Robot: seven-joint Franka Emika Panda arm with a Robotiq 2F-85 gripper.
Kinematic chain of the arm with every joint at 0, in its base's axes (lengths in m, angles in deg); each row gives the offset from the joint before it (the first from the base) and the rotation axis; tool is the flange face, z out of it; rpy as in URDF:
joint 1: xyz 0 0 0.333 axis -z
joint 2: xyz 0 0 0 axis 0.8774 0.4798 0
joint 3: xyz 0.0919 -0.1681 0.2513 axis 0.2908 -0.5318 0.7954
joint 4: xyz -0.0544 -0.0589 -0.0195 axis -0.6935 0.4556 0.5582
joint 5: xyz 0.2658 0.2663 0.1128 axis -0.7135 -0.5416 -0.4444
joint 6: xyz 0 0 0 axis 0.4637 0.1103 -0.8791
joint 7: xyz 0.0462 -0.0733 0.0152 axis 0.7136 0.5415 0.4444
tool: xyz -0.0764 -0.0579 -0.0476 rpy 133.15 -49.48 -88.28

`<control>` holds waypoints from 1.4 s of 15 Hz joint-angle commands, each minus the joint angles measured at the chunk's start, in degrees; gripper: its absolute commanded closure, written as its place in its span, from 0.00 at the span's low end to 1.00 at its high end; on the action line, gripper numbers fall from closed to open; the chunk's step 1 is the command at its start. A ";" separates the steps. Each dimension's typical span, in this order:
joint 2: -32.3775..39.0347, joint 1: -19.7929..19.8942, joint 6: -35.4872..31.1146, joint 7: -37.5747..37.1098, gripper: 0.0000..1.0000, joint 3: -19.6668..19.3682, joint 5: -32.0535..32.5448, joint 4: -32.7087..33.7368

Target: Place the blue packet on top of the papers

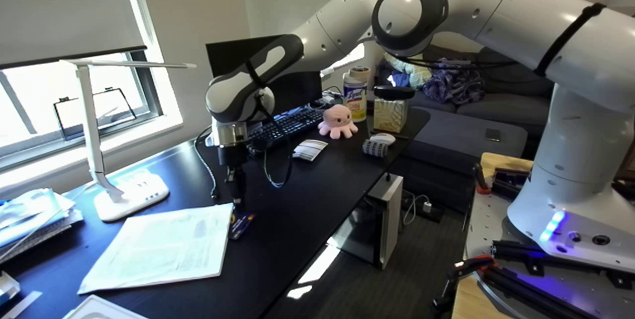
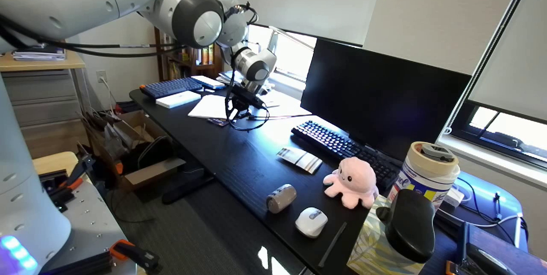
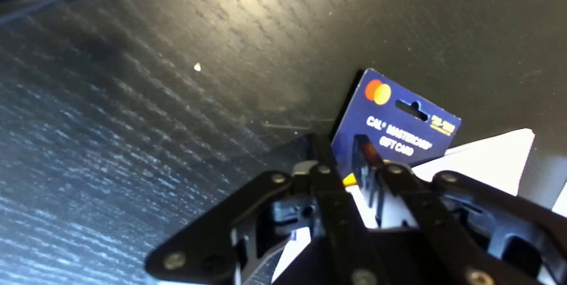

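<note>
Narrowly parted, the fingers (image 3: 366,155) stand at the blue packet (image 3: 396,125); papers (image 1: 163,249) at one edge, roomy desk (image 1: 297,205) opposite.

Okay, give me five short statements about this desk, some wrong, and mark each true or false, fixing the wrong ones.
1. The papers lie near the white lamp. True.
2. The blue packet has white lettering. True.
3. The blue packet is in the middle of the papers. False: it is at their edge.
4. A white mouse lies on the desk. True.
5. The gripper is right by the white mouse. False: it is right by the blue packet.
</note>
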 commanded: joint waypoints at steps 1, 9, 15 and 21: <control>-3.65 0.03 -2.15 -3.09 0.51 0.22 -0.95 -5.21; -14.70 -6.88 -7.45 -23.01 0.02 -6.65 1.21 -18.16; -17.44 -13.37 -6.17 -29.67 0.00 -9.32 3.80 -21.51; -16.67 -17.08 -9.58 -40.24 0.00 -13.84 7.31 -22.90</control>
